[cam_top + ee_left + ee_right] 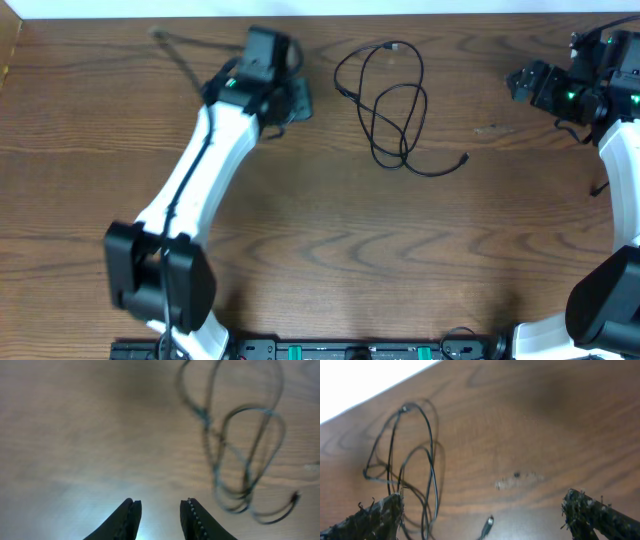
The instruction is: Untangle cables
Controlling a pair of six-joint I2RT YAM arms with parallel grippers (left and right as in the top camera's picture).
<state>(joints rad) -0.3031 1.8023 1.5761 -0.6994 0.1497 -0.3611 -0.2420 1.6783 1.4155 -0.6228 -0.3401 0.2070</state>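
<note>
Black cables [390,105] lie in overlapping loops at the far middle of the table, with one plug end [465,157] trailing to the right. My left gripper [298,100] sits just left of the loops. In the left wrist view the left gripper [161,507] is open a little with nothing between its fingers, and the cables [245,445] lie ahead to the right. My right gripper [522,80] is off to the right of the cables. In its wrist view the right gripper [485,505] is open wide and empty, with the cables [429,460] by the left finger and a plug [489,522] between the fingers on the table.
A thin dark line [178,55] runs across the wood at the far left, beside the left arm [200,170]. The table's far edge [320,12] is close behind the cables. A pale scuff [517,480] marks the wood near the right gripper.
</note>
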